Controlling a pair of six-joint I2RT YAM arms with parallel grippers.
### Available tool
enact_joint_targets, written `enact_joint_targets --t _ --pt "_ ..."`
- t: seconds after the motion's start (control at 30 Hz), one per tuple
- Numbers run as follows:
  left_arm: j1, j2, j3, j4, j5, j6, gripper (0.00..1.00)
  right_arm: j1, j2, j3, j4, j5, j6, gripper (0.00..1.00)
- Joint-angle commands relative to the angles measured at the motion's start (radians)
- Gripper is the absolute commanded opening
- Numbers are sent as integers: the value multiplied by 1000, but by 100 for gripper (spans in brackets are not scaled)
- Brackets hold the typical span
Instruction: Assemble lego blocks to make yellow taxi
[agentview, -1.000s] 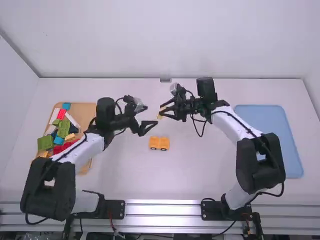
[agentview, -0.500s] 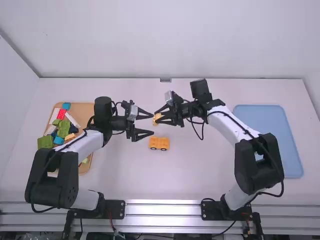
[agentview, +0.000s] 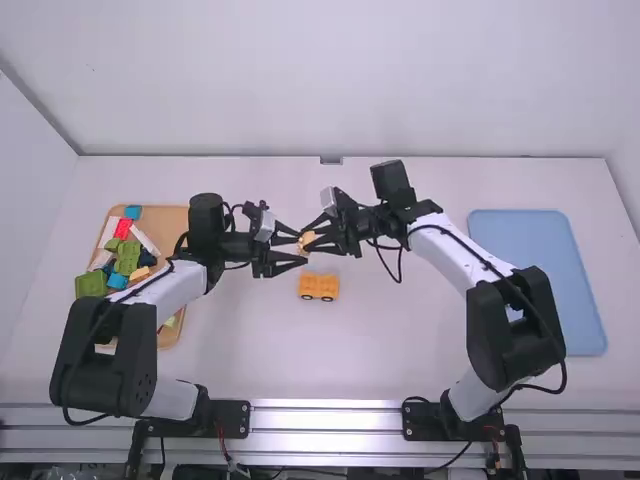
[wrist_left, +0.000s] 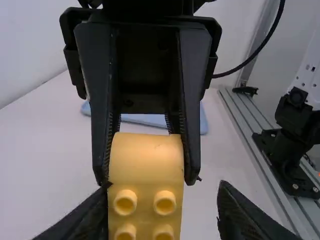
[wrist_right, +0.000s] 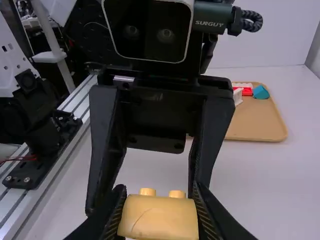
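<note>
1. You have a small yellow block (wrist_left: 145, 160) in midair between the two arms, above the white surface (agentview: 400, 350). Your right end effector (agentview: 308, 239) is closed on it, with a fingertip pressed against each side.
2. Your left end effector (agentview: 302, 249) is about half open, its fingertips spread to either side of the same block. Its grip does not look taken yet.
3. On the surface, nearer you than the meeting grippers, sits the yellow car body (agentview: 319, 287) with dark wheels. It stands apart from both arms.
4. You appear to be partway through a handover, right to left, probably to change how the block is held before it goes on the car.
5. Next, you likely want to line up the left fingers, close them squarely, and only then let the right ones go. Release too early and the block could drop; close off-centre and it could twist.
6. The block's studs (wrist_left: 164, 202) point toward the left wrist, so you may need to turn it before pressing it down.
7. Spare blocks lie in the tan tray (agentview: 175, 215) on the left; the blue tray (agentview: 540, 280) is on the right.
8. You can see pale lettering (wrist_right: 209, 23) on the left arm's wrist camera mount.
</note>
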Motion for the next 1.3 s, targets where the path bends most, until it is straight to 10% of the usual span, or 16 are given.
enact_joint_targets --t 0.0,0.5,0.87,1.07,1.27 --pt "-4 -1 13 -5 -8 -8 54 -2 8 28 6 -9 -6 16" --pt "-32 -1 13 -11 -30 -5 51 9 8 28 28 11 28 15" --pt "-32 -1 13 -14 -74 -37 20 23 8 28 34 49 31 17" --pt "-35 -1 13 -68 -285 -149 9 -16 8 28 45 68 34 99" --pt "-36 -1 13 -146 -534 -261 12 -59 8 28 145 402 287 99"
